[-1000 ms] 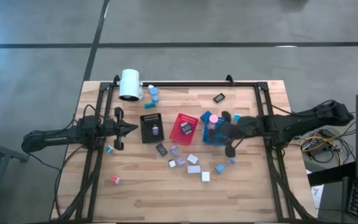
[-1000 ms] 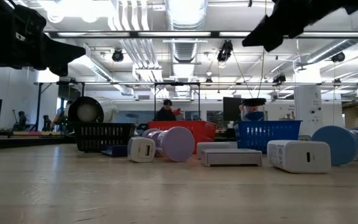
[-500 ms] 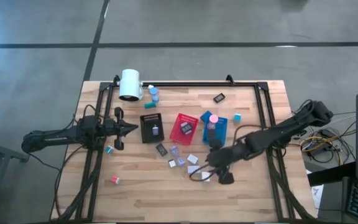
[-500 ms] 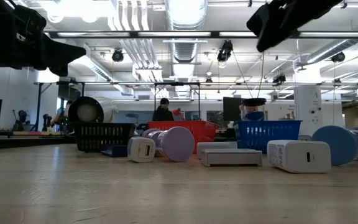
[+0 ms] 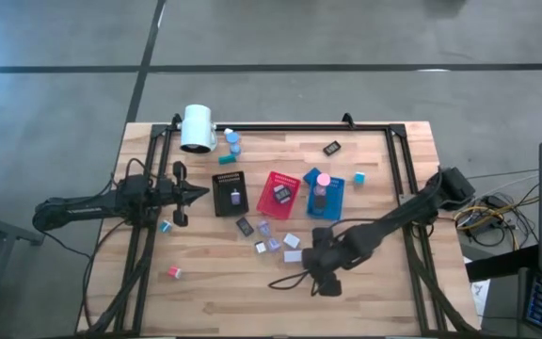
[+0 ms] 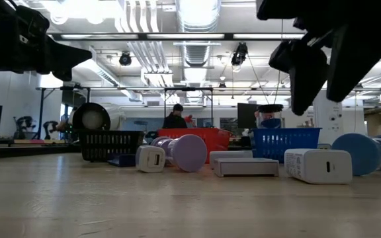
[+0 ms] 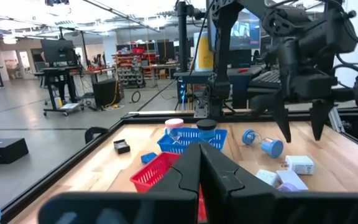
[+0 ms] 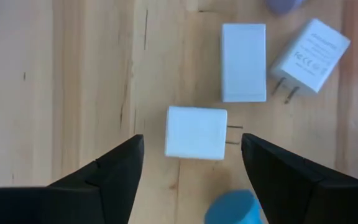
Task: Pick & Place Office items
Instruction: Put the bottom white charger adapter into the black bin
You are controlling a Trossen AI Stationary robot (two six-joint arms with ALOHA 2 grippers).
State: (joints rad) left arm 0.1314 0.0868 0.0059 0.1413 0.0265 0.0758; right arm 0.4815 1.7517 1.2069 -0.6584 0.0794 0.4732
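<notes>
White plug block [image 8: 196, 132] beside blue cap [image 8: 234, 208]

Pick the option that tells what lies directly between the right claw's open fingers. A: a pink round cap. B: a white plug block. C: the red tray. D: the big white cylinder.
B: in the right wrist view the right claw stands open over the wooden table, with a white plug block, prongs sticking out, lying between its fingers.

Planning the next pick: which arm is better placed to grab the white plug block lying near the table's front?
Right. The right gripper hangs over the white plug block with fingers open either side. The left gripper waits shut, far off at the table's left.
</notes>
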